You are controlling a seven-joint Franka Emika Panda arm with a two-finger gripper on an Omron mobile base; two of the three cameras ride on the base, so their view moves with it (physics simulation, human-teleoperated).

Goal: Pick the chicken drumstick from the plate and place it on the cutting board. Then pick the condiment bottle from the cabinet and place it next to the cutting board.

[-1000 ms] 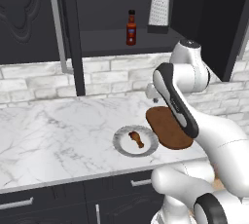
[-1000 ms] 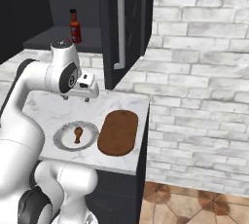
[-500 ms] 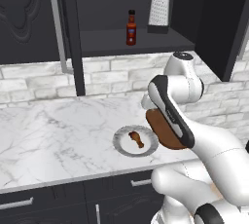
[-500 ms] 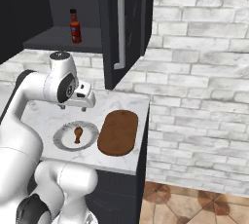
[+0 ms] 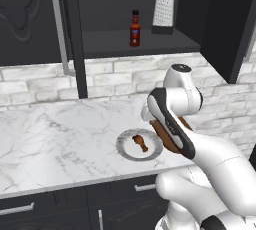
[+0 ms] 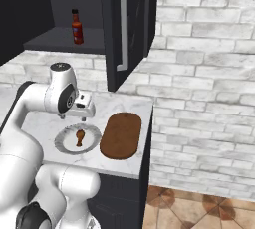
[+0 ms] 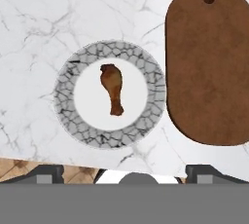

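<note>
On the marble counter (image 7: 58, 18), seen from the hand view, the plate (image 7: 110, 134) lies just beside the cutting board (image 7: 209, 67), and a thin strip of marble separates them. The chicken drumstick (image 7: 113, 87) rests in the white centre of the plate, with its thick end toward the top of this picture and its thin end toward the bottom. This view also shows a small hole near one end of the board, which the base views do not show clearly.

From the left base view, the white arm covers most of the cutting board (image 5: 161, 133), while the plate (image 5: 126, 149) and the drumstick (image 5: 140, 142) stay visible. The open cabinet (image 5: 150, 44) is seen above, with the condiment bottle (image 5: 134, 29) standing on its shelf near a metal grater (image 5: 163, 13). The right base view shows the whole board (image 6: 121, 134) and the bottle (image 6: 76, 27), and also the cabinet door with its silver handle (image 6: 121, 30).

The gripper (image 6: 82, 114) hangs above the plate (image 6: 64, 146), with its claw wide apart and holding nothing. The drumstick (image 6: 79, 137) lies below it, not touched by the fingers.
</note>
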